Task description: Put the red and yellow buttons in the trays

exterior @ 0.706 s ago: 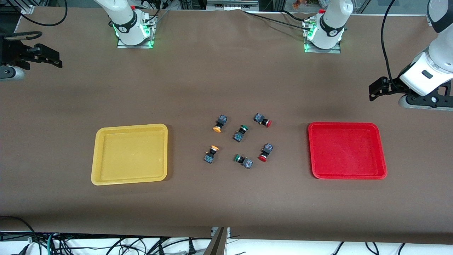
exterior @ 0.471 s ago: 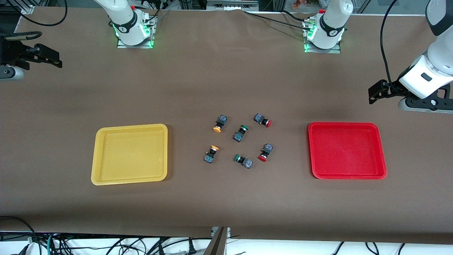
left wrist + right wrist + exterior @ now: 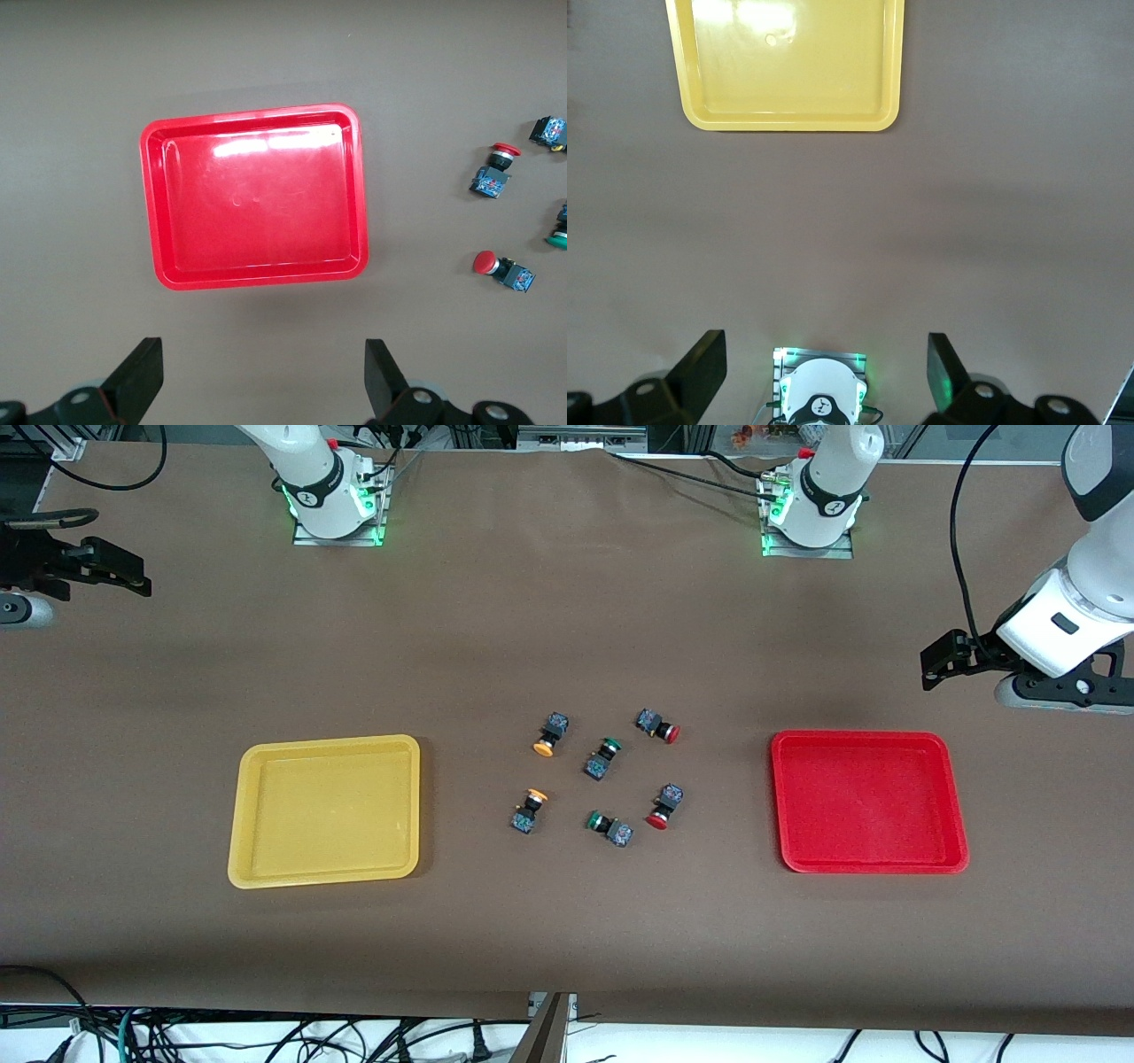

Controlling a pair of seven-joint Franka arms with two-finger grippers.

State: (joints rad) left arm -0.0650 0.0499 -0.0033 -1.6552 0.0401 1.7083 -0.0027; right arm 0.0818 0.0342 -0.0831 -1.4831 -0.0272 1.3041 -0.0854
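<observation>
While both arms are held high at the table's ends, nothing is gripped. The right gripper (image 3: pixel 133 577), spread wide, hangs over bare tabletop (image 3: pixel 567 921); the yellow tray (image 3: pixel 257 868) lies empty. Midway, the yellow buttons (image 3: pixel 543 749) sit toward that tray, the red buttons (image 3: pixel 656 820) toward the red tray (image 3: pixel 961 859), nearer the left gripper (image 3: pixel 932 666), likewise wide.

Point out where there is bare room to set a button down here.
Both the shallow yellow plastic tray and the shallow red plastic tray hold nothing. Bare brown tabletop runs between each tray and the cluster. It is crowded only at the middle, where six small push-button switches lie close together.
</observation>
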